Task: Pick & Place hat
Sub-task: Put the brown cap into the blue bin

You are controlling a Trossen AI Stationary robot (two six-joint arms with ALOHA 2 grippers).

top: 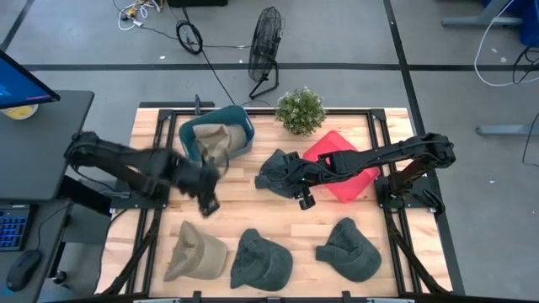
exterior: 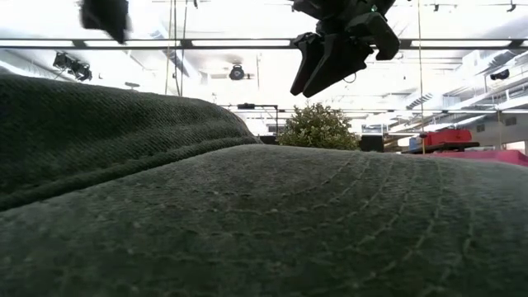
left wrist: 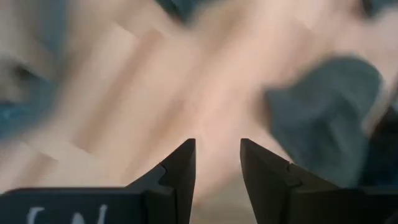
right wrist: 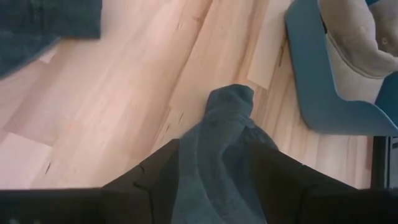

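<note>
Your right gripper (right wrist: 211,168) is above a dark green hat (top: 276,171), jaws partly open and empty, with the hat lying near the middle of the counter (top: 244,210), between the blue bin (top: 244,143) and the red tray (top: 358,187). A tan hat (top: 216,139) sits in that bin. Your left gripper (left wrist: 217,163) hovers just in front of the bin, jaws a narrow gap apart and holding nothing. Three more hats line the counter's near edge: tan (top: 194,251), green (top: 261,259), green (top: 349,248).
</note>
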